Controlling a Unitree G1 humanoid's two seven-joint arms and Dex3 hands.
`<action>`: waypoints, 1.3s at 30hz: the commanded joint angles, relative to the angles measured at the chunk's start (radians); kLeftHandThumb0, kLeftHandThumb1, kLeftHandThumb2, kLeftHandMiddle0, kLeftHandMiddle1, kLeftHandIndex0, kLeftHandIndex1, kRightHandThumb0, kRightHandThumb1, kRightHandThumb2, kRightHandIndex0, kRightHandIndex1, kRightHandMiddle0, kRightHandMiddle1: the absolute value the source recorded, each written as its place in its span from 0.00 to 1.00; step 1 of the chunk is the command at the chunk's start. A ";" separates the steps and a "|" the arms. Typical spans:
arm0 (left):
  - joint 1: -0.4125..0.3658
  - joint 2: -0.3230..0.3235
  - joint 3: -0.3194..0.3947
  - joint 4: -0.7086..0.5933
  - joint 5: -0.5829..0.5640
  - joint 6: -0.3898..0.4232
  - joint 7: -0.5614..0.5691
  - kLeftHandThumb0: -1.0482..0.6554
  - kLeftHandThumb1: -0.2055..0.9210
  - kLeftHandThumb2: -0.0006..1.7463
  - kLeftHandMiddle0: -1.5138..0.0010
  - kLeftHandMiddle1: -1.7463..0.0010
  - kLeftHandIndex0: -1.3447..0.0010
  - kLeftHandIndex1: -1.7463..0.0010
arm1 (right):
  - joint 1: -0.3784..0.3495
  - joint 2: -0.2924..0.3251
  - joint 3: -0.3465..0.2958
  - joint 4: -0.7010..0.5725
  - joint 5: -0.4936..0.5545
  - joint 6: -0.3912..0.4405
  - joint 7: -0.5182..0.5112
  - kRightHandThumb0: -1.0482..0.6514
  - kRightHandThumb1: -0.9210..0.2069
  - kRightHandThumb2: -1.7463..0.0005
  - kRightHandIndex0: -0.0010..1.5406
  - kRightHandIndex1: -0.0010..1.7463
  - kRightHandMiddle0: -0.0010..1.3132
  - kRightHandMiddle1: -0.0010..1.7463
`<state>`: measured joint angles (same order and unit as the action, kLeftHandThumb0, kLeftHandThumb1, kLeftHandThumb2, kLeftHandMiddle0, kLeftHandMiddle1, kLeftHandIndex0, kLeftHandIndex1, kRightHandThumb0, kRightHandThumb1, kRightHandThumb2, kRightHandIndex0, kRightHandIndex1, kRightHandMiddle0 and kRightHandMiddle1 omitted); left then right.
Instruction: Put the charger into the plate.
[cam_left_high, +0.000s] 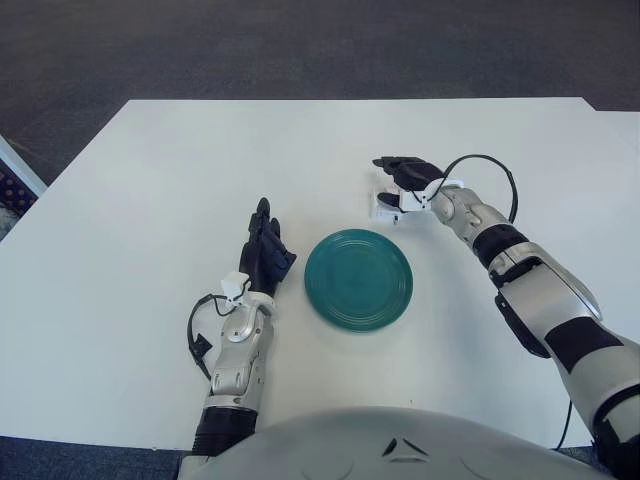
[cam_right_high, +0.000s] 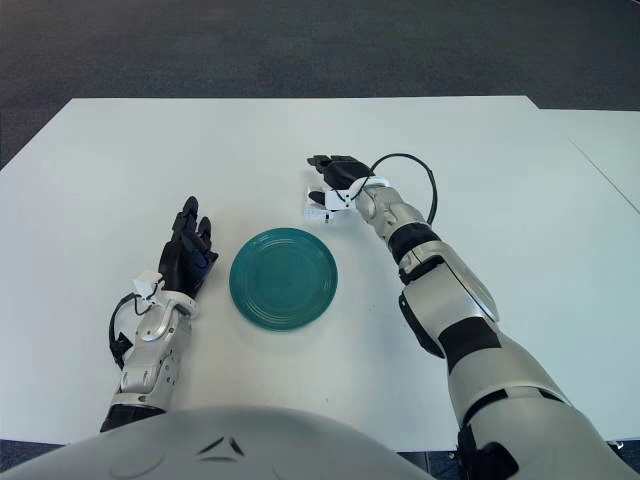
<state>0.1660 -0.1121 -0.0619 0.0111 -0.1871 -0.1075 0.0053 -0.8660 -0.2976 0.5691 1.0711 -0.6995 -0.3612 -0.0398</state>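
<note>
Over the small white plastic charger (cam_left_high: 387, 204), which lies on the white desk (cam_left_high: 150, 180) just beyond the round teal plate's (cam_left_high: 358, 279) far rim, the right robot hand (cam_left_high: 400, 180) hovers with fingers spread, nothing gripped, the left robot hand (cam_left_high: 264, 257) idle and relaxed left of the plate, so pickup and placing remain.

A teal plate (cam_left_high: 358, 279) is sitting on a white table (cam_left_high: 150, 180); the white charger (cam_left_high: 385, 206) is lying beside black fingers (cam_left_high: 400, 166).
</note>
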 joint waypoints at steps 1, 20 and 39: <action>0.008 -0.026 0.008 0.040 -0.014 0.022 -0.005 0.00 1.00 0.67 1.00 1.00 1.00 1.00 | 0.022 -0.019 0.015 -0.042 -0.020 -0.008 0.021 0.00 0.00 0.48 0.01 0.00 0.00 0.11; -0.021 -0.041 0.016 0.089 -0.035 -0.015 -0.021 0.00 1.00 0.64 1.00 1.00 1.00 1.00 | 0.025 -0.063 0.034 -0.139 -0.045 0.016 0.136 0.00 0.00 0.45 0.00 0.00 0.00 0.06; -0.022 -0.031 0.008 0.100 -0.029 -0.040 -0.022 0.00 1.00 0.63 1.00 1.00 1.00 1.00 | 0.061 -0.066 0.036 -0.181 -0.045 0.032 0.155 0.00 0.00 0.46 0.00 0.00 0.00 0.07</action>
<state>0.1263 -0.1117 -0.0535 0.0860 -0.2176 -0.1725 -0.0215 -0.8233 -0.3576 0.6030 0.9116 -0.7347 -0.3360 0.1043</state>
